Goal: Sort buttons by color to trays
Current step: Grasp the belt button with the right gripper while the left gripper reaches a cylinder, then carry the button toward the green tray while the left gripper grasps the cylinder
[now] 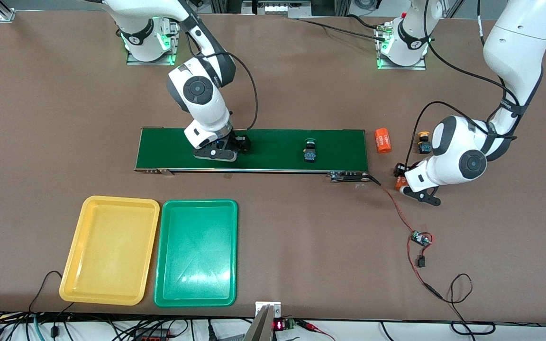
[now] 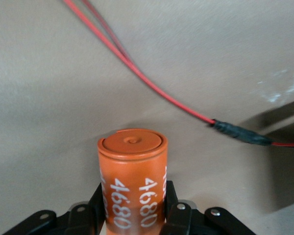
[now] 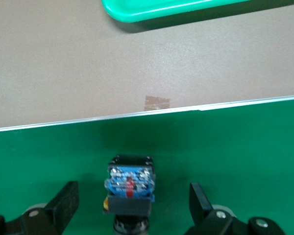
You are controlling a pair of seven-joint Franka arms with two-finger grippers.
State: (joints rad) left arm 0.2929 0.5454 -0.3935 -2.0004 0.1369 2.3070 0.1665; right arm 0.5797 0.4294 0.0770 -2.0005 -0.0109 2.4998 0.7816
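On the dark green conveyor belt point(image 1: 273, 142) my right gripper point(image 1: 216, 152) stands open around a button point(image 3: 130, 183). The button has a black-and-blue body with a trace of yellow at its side, and both fingers point(image 3: 68, 198) are clear of it. A green-capped button point(image 1: 310, 150) lies on the belt toward the left arm's end. A yellow-capped button point(image 1: 423, 141) sits on the table off the belt's end. My left gripper point(image 1: 408, 185) point(image 2: 134, 196) is down at the table, shut on an orange cylinder point(image 2: 132, 181) printed 4680. The yellow tray point(image 1: 109, 251) and green tray point(image 1: 196, 253) lie side by side, nearer the camera than the belt.
A second orange cylinder point(image 1: 383, 140) lies on the table just off the belt's end. A red cable point(image 1: 396, 203) runs from the belt's corner to a small circuit board point(image 1: 420, 238). The red cable point(image 2: 152, 83) lies close to the held cylinder.
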